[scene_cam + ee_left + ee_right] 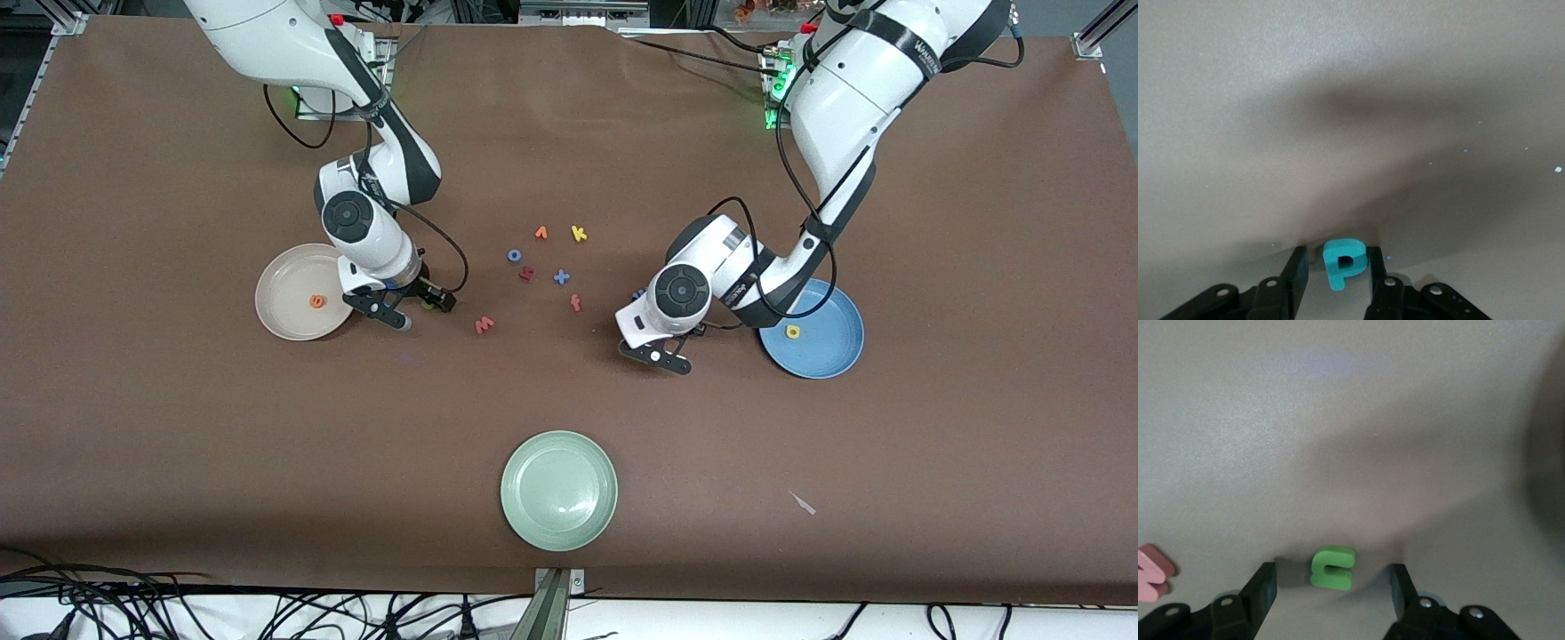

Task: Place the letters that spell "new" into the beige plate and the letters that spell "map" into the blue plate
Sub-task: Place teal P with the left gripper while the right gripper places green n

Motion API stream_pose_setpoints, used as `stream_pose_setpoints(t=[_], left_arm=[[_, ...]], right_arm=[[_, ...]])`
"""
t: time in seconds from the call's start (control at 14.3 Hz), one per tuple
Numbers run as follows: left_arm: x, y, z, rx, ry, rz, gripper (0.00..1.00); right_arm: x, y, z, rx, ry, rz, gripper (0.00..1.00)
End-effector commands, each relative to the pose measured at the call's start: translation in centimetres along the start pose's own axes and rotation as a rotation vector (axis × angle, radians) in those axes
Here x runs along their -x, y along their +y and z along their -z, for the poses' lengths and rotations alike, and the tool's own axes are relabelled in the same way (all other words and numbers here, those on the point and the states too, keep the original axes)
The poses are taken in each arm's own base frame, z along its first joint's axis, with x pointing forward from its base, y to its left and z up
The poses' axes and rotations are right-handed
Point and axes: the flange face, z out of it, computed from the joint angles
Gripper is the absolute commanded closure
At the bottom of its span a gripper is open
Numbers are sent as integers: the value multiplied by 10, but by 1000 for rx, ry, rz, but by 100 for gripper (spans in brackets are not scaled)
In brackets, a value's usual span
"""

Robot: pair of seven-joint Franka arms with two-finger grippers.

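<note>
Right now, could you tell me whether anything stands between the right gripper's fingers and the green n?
Nothing visible does. The green n lies on the table between the right gripper's open fingers, with bare gaps on both sides.

Brown table point(178, 444). Beige plate point(284, 307) holding orange e point(317, 301); blue plate point(831, 351) holding yellow a point(792, 332); pale green plate point(559, 490). Teal p point(1343, 262), green n point(1332, 567), salmon-red w point(484, 324). Loose letters: blue o point(515, 255), orange v point(540, 232), yellow k point(579, 233), dark red h point(526, 274), blue x point(561, 276), red f point(576, 303). Arms white, black joints; fingers point(1258, 590) black.
</note>
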Motion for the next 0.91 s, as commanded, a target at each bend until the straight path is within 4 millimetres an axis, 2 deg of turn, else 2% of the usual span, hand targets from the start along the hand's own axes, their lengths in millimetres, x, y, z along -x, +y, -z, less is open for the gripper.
stream_pose_setpoints(t=[0.0,0.07,0.28,0.42,0.56,0.84], left_arm=[[-5,2,-4,-14,25,-7,90],[-5,0,0,-16,29,-7,100],[-6,-22,31,-34,36,-7,100],[1,-62,62,-68,-13,-53,100],[4,-115,79,-70,-45,-118,100],[15,-192,73,-45,-122,-183,100]], right_arm=[[-7,-3,-1,-12,11,19,32],[-7,-2,-2,-10,10,18,37],[-7,-1,-6,-6,6,14,47],[-9,-3,-9,-7,5,12,54],[-9,-4,-9,-7,5,6,64],[-11,-5,-7,-10,8,8,86]])
